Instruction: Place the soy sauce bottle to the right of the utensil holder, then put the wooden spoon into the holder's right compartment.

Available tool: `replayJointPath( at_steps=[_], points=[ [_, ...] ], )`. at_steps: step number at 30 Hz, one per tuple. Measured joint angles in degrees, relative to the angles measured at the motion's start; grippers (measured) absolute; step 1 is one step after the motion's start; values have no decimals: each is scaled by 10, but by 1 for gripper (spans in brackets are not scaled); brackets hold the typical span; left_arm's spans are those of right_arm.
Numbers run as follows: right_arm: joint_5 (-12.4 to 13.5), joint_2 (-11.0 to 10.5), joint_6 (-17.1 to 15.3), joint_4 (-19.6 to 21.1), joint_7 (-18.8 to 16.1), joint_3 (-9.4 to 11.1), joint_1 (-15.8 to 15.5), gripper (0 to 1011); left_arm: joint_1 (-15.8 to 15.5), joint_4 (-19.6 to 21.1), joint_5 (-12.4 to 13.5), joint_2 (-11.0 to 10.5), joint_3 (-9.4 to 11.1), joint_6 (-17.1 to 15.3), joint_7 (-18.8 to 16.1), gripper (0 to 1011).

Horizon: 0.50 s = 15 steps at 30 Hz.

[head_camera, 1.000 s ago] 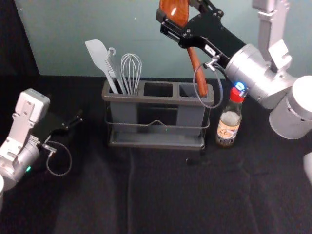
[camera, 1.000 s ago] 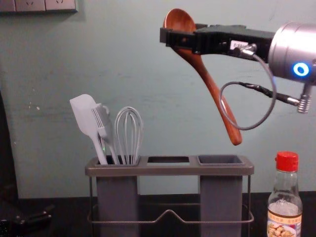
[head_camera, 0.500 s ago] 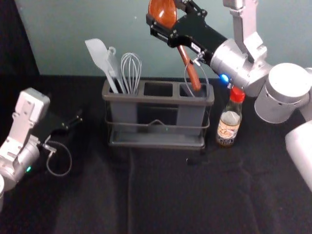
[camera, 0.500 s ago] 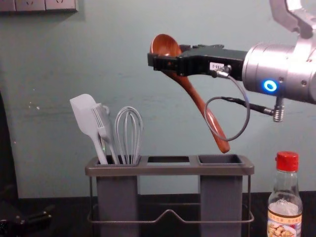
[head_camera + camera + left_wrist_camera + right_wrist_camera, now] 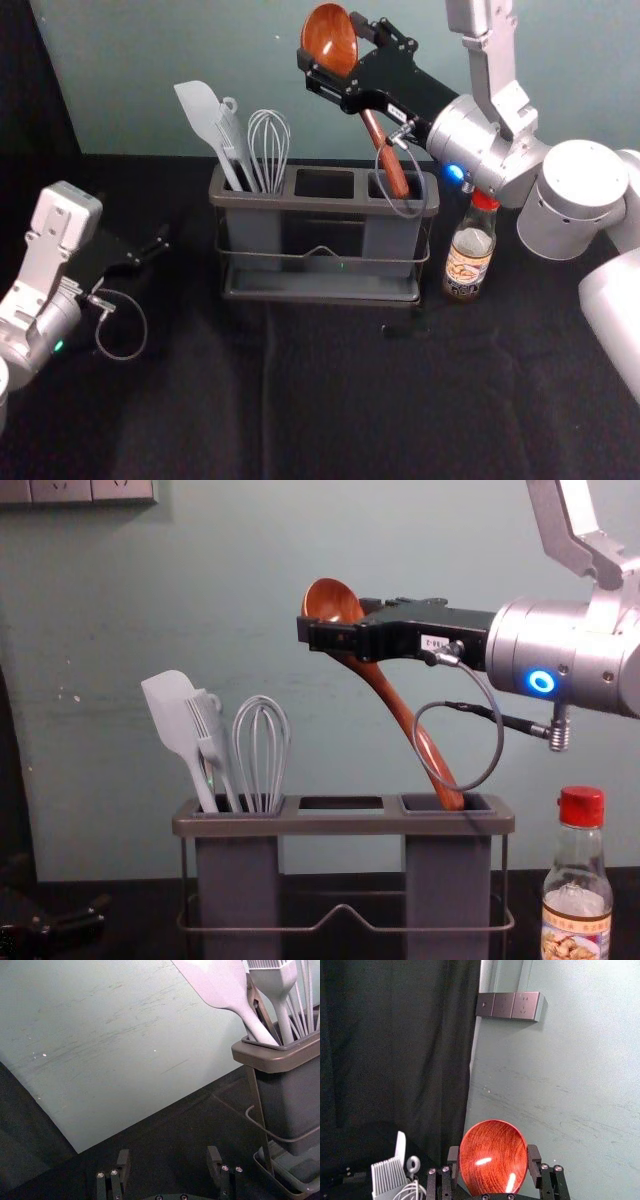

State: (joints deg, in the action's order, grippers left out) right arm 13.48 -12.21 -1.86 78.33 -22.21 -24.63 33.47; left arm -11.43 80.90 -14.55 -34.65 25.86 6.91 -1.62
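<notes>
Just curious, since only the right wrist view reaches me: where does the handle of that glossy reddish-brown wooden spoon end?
Observer: The spoon slants down from the black right gripper, its handle tip at the mouth of the right compartment of a brown-rimmed grey plastic utensil holder.
Operator: Does anything stand beside that holder?
Observer: Yes, a clear glass soy sauce bottle with a red cap stands to its right.
Operator: Has the other metal hand got something?
Observer: No, the black left gripper, off to the holder's left, has its fingers apart with nothing between them.
</notes>
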Motion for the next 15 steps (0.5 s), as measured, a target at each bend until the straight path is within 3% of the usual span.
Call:
replayJointPath(
  at_steps=[7, 15],
  points=[
    [4, -6, -8, 6, -5, -1, -9, 837, 0, 0, 0, 0, 0, 0, 0, 1005],
    [25, -33, -57, 45, -17, 6, -25, 836, 0, 0, 0, 0, 0, 0, 0, 1005]
  ],
)
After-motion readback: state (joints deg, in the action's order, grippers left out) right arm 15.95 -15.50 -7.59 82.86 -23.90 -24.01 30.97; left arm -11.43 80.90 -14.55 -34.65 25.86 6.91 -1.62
